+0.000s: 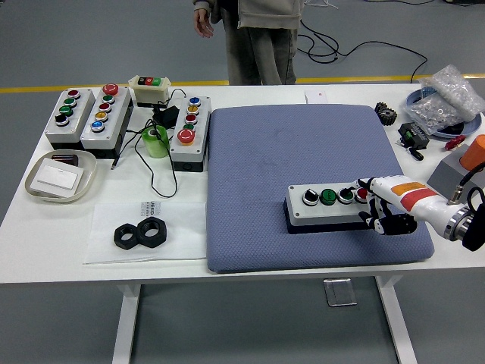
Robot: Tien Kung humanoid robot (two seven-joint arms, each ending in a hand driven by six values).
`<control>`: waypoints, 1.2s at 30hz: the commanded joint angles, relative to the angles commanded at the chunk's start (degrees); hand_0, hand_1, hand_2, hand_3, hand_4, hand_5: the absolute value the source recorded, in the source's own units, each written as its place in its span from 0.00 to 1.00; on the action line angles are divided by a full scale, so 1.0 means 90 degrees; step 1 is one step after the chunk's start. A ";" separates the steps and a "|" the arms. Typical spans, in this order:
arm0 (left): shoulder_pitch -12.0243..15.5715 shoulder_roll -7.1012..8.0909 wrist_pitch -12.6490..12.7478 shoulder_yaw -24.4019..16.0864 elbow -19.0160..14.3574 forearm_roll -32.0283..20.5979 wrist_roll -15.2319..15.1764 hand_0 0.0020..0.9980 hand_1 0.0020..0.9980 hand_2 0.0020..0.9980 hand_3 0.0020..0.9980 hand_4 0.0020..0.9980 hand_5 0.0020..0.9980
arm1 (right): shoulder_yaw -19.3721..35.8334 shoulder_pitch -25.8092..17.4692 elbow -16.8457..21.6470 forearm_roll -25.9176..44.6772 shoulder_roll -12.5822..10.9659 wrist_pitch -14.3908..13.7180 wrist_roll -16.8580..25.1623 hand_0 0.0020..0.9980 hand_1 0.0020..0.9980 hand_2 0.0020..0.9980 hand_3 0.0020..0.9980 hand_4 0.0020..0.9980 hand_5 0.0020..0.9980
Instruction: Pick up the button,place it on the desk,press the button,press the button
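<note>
Right hand (386,208): fingers curled around the button box (327,207) end, on the blue mat (303,144).
Tray (34,189): holds a white card (59,177).

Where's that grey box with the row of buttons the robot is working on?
In the head view the button box lies on the blue mat, toward its near right corner, with the right robot hand at the box's right end, by the red button.

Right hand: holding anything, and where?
The right hand grips the button box at its right end, by the red button; the box rests on the blue mat.
</note>
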 joint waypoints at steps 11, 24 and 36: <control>-0.0012 -0.0005 -0.0001 0.0012 0.0001 -0.0026 -0.0002 0.74 0.83 0.88 0.83 0.64 1.00 | 0.0054 -0.0021 0.0016 0.0000 -0.0009 -0.0003 0.0003 0.37 0.15 0.27 0.74 0.57 0.00; -0.0032 0.0001 -0.0007 0.0033 -0.0002 -0.0046 -0.0009 0.74 0.83 0.88 0.83 0.63 1.00 | 0.0006 0.0061 -0.0213 0.0044 0.0106 -0.0025 0.0008 0.37 0.16 0.27 0.74 0.58 0.00; -0.0039 -0.0003 -0.0007 0.0035 -0.0001 -0.0057 -0.0019 0.74 0.83 0.88 0.83 0.63 1.00 | 0.0019 0.0096 -0.0224 0.0030 0.0142 -0.0026 -0.0003 0.37 0.16 0.27 0.74 0.58 0.00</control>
